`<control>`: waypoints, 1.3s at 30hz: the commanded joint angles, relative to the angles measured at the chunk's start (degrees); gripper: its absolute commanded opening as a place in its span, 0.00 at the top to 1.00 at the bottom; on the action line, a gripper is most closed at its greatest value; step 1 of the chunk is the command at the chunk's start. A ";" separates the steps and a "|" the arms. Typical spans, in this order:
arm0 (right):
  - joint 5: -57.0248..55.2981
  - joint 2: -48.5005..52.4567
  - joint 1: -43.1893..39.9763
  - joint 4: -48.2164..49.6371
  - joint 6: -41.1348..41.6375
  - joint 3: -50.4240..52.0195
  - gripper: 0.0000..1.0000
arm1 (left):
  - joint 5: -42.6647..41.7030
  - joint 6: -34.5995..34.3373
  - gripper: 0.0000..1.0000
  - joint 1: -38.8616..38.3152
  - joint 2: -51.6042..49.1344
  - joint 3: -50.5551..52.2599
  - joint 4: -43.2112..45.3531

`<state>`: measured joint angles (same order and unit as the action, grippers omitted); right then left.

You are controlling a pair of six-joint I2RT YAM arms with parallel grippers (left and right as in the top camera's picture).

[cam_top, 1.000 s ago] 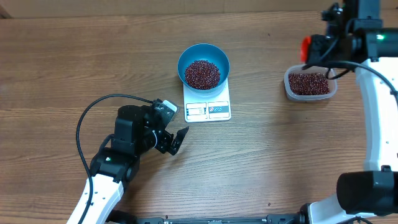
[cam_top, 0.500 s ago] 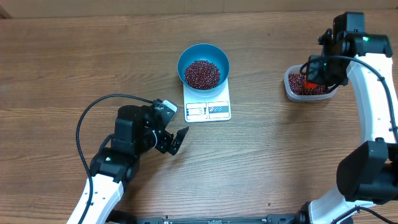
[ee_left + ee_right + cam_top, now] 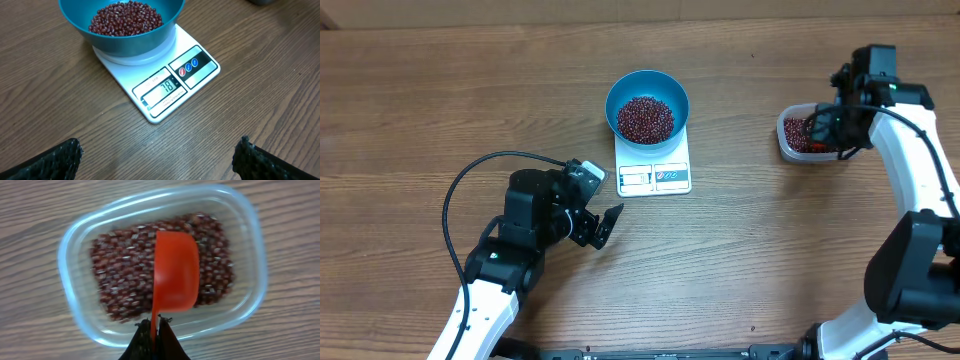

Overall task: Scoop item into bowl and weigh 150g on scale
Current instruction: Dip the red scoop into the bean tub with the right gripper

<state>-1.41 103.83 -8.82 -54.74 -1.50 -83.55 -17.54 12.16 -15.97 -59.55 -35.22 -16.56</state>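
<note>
found the bowl [image 3: 647,105] seated on the far end of the scale [image 3: 654,172], rim overhanging the scale's sides, beans [image 3: 645,118] heaped inside, below the rim. noted wide bare tabletop [image 3: 760,250] between the scale and a clear tub [image 3: 786,140], and more on the near side. placed the tub toward the right side, well apart from the scale, more beans within its rounded walls. caught the left gripper [image 3: 157,161] well above the table, near the scale's display end but not touching, fingers spread wide with nothing between them, arm folded back toward the near-left corner. caught the right gripper [image 3: 154,330] above the tub, pinching the handle of an orange-red scoop [image 3: 175,272], scoop head inside the tub's outline, arm reaching along the right edge.
</note>
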 commanded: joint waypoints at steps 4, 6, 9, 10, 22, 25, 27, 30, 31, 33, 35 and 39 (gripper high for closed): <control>0.48 0.55 -1.97 3.48 -0.31 3.30 0.96 | 0.13 -0.61 0.01 0.20 -0.42 -0.02 0.07; 1.49 0.79 -1.97 4.07 -0.31 3.72 0.96 | 0.13 -0.61 0.00 0.20 -0.42 -0.02 0.07; 3.56 1.31 -1.97 4.55 -0.33 3.72 0.96 | 0.13 -0.61 0.00 0.20 -0.42 -0.02 0.07; 4.46 1.38 -1.97 4.66 -0.33 3.72 0.96 | 0.13 -0.61 0.00 0.20 -0.42 -0.02 0.07; 12.52 3.58 -1.97 4.70 -0.55 3.72 0.96 | 0.13 -0.61 0.01 0.20 -0.44 -0.02 0.07; 16.24 3.67 -1.97 4.72 -1.68 3.72 0.96 | 0.13 -0.61 0.00 0.20 -0.44 -0.02 0.07; 19.02 3.67 -1.97 4.74 -2.01 3.72 0.96 | 0.11 -0.61 0.00 0.20 -0.44 -0.02 0.07; 21.20 3.67 -2.32 4.44 -1.99 3.72 0.96 | 0.13 -0.61 0.00 0.20 -0.44 -0.02 0.07; 21.73 3.67 -2.47 4.28 -1.99 3.72 0.96 | 0.13 -0.61 0.00 0.20 -0.44 -0.02 0.07; 22.58 3.67 -2.84 3.91 -1.97 3.72 0.96 | 0.13 -0.61 0.00 0.20 -0.44 -0.02 0.07; 23.63 3.67 -3.34 3.61 -1.79 3.72 0.96 | 0.11 -0.61 0.01 0.20 -0.44 -0.02 0.07; 25.66 3.67 -4.37 3.41 -1.73 3.74 0.96 | 0.13 -0.61 0.00 0.20 -0.44 -0.02 0.07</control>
<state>19.51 107.31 -12.60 -51.18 -2.83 -80.23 -17.54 12.16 -15.97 -59.55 -35.22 -16.56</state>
